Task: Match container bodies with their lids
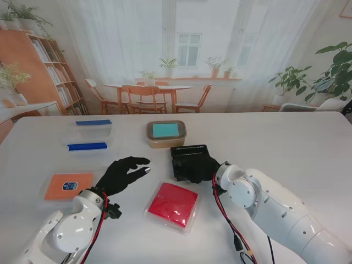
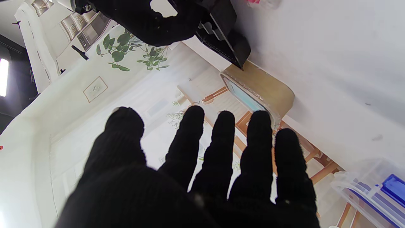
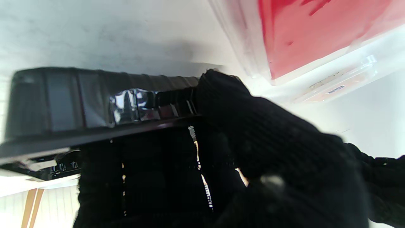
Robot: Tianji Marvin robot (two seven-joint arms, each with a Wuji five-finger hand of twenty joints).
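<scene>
Right hand [image 1: 208,168] clamped on the near right edge of the black container [image 1: 190,161], thumb against the outside wall and fingers over the rim inside, as the right wrist view shows; container at mid-desk, apparently lifted slightly and tilted, though contact with the desk [image 1: 286,148] hard to confirm. Left hand [image 1: 122,174] hovering left of it, fingers [image 2: 221,148] spread and grasping nothing. Likely step in hand: carrying the black container to its mate, though which piece matches it not clear from here. To do it well: keep the grip firm on the thin rim, hold the piece level before travel, lift high enough to pass over neighbours, lower squarely and release only once seated. Around: red lid [image 1: 172,204] in a clear tray just near of the black container and almost touching the right wrist, the likeliest thing to be knocked on any pull toward the robot; tan container with a teal lid [image 1: 166,133] just beyond, close on the far side; orange lid [image 1: 67,185] at near left beside the left forearm; clear box with blue clips [image 1: 88,135] at far left, well apart.
</scene>
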